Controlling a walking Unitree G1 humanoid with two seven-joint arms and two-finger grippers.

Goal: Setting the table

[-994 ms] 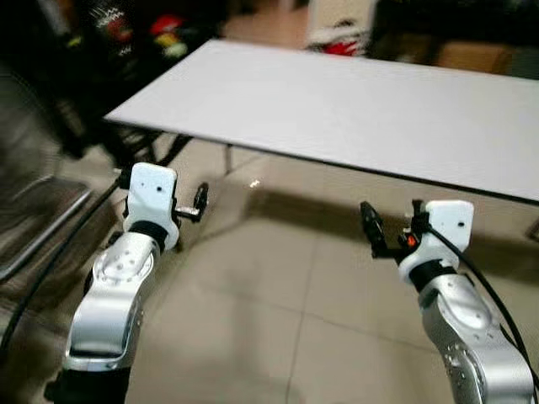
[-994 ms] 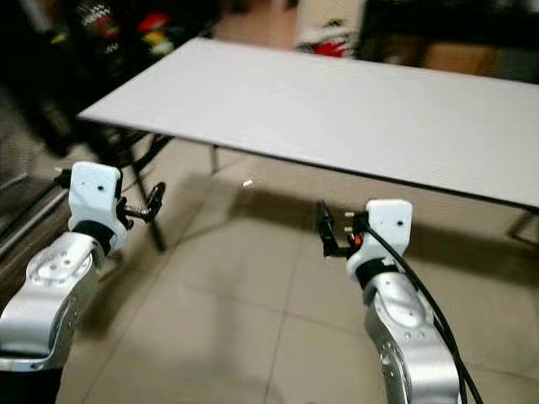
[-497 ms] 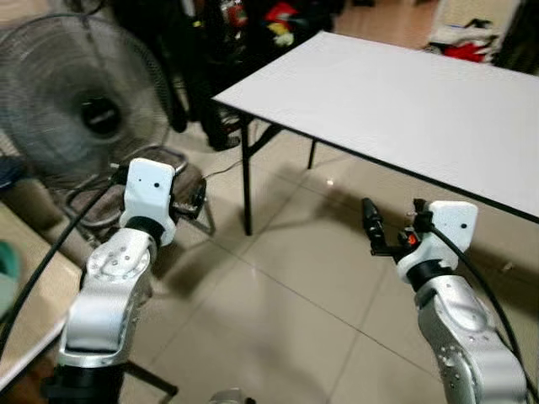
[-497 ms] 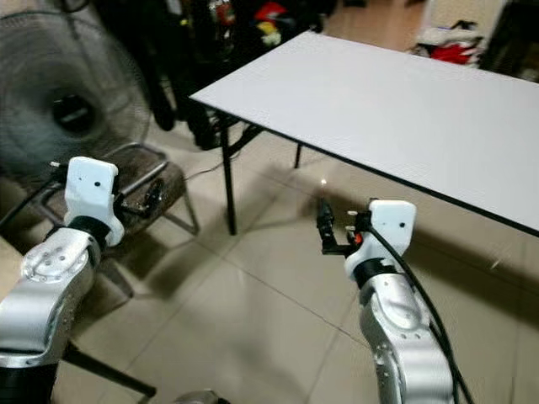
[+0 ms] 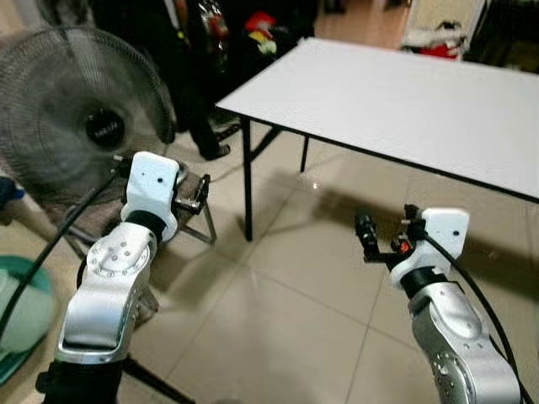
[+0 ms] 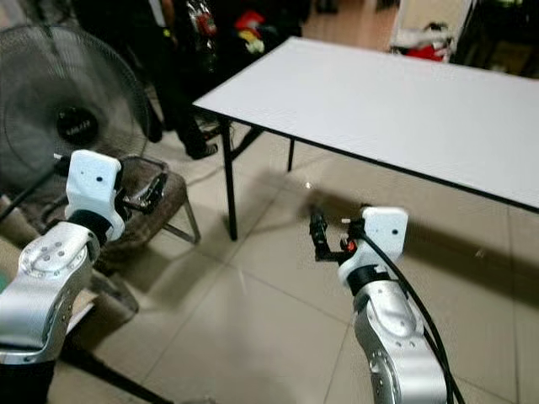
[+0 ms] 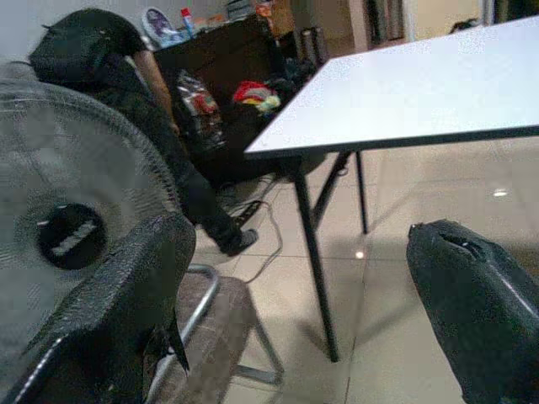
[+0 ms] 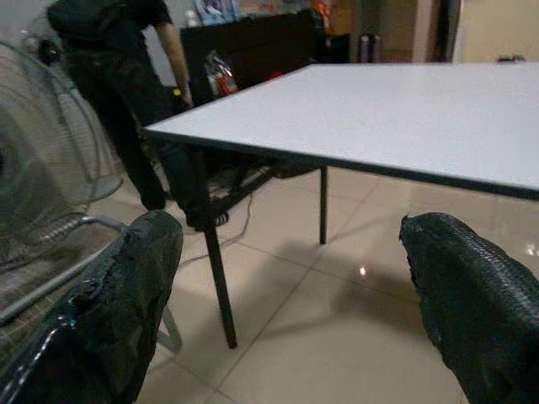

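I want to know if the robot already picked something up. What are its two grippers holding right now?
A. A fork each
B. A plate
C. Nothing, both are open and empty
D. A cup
C. In the wrist views the fingers of the left gripper and the right gripper stand wide apart with only floor and the white table between them.

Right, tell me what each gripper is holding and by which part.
Nothing is held. The left gripper and the right gripper are both open with bare floor between their fingers, short of the white table.
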